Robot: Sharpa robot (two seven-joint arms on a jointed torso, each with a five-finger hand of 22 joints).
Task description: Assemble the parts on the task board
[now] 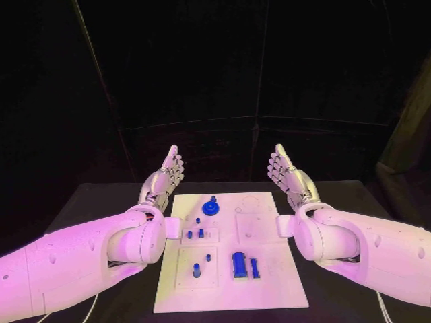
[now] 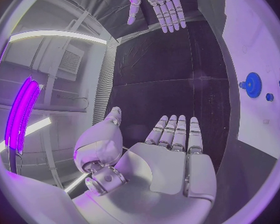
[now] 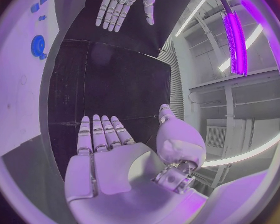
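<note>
The white task board [image 1: 264, 282] lies in the middle of the black table. On it I see a blue gear [image 1: 211, 207] near the far end, small blue pegs [image 1: 195, 233] in the middle, and a larger blue block [image 1: 239, 264] with a slim piece [image 1: 254, 268] nearer me. My left hand [image 1: 164, 176] is raised beside the board's far left corner, fingers straight and apart, holding nothing. My right hand [image 1: 288, 176] mirrors it at the far right corner, also flat and empty. The left wrist view has the gear [image 2: 252, 84] and the right hand [image 2: 155, 5]; the right wrist view has the gear [image 3: 38, 46].
Black table surface [image 1: 99, 202] surrounds the board on both sides. A dark curtain backs the scene. The left hand [image 3: 122, 2] appears across from the right palm [image 3: 109, 169] in the right wrist view.
</note>
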